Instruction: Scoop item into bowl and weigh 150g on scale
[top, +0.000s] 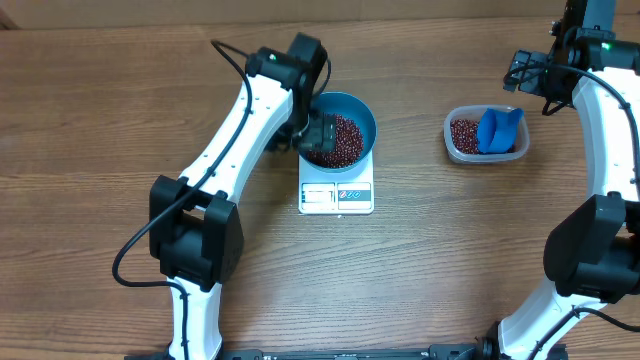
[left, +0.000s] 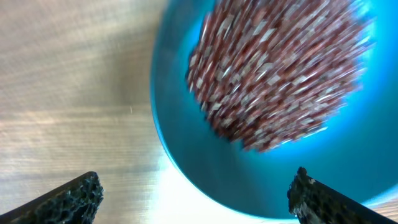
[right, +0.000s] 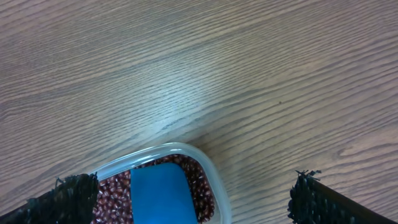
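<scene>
A wooden table (top: 100, 150) fills the overhead view. The left arm (top: 235, 125) reaches from the near left edge toward the middle. The right arm (top: 605, 120) rises along the right edge to the far right corner.

The left gripper (top: 318, 132) hangs over the left side of the blue bowl (top: 368, 112). In its wrist view the fingers (left: 74, 196) stand wide apart with nothing clamped between them. The blurred bowl wall (left: 186, 162) lies below them.

The right gripper (top: 528, 72) sits just beyond the far edge of the clear tub (top: 455, 150). Its jaws are also spread wide and hold nothing.

The bowl stands on the white scale (top: 336, 196), covering its far part. The display panel shows at the near edge, but the reading is too small to tell.

The tub sits well to the right of the scale. A small blue scoop (top: 500, 130) rests inside it.

The dark red-brown beans (top: 342, 140) form a heap in the bowl, and more lie in the tub beside the scoop.
</scene>
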